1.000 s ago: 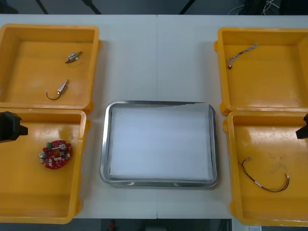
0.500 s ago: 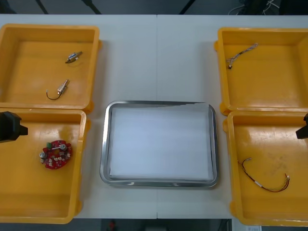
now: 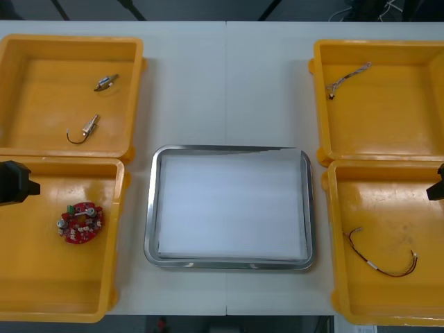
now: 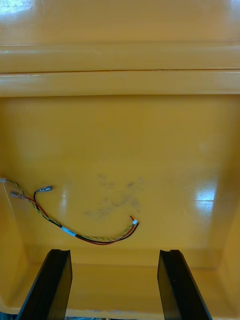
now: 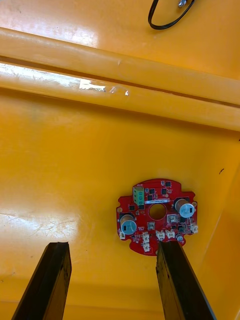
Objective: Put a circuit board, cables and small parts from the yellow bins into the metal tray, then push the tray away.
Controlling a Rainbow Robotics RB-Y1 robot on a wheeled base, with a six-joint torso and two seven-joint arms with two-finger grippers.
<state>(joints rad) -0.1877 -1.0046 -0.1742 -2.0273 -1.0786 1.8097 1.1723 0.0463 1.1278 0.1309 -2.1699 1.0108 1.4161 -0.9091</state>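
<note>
The round red circuit board [image 3: 80, 223] lies flat on the floor of the lower-left yellow bin [image 3: 48, 291], left of the frame's middle in the front view. Seen from the left wrist, it has a notched outline, a hole at its centre, a green block beside the hole, two silver-topped cylinders and small white connectors along one edge. The left gripper [image 5: 112, 247] hangs over this bin, its black fingers spread wide with nothing between them, and the board lies on the bin floor just ahead of one fingertip. At the right edge of the front view the right gripper [image 4: 114, 252] is over the lower-right yellow bin [image 3: 388, 305], likewise released and empty. A thin red and yellow cable [image 3: 380, 254] curves across that bin's floor just beyond its fingers. The metal tray [image 3: 229, 148], white inside with a shiny rim, sits at centre on the table [image 3: 225, 83]. The upper-left yellow bin [image 3: 41, 111] holds two small metal parts [image 3: 105, 82], and the upper-right yellow bin [image 3: 395, 132] holds a pale cable [image 3: 348, 77].
</note>
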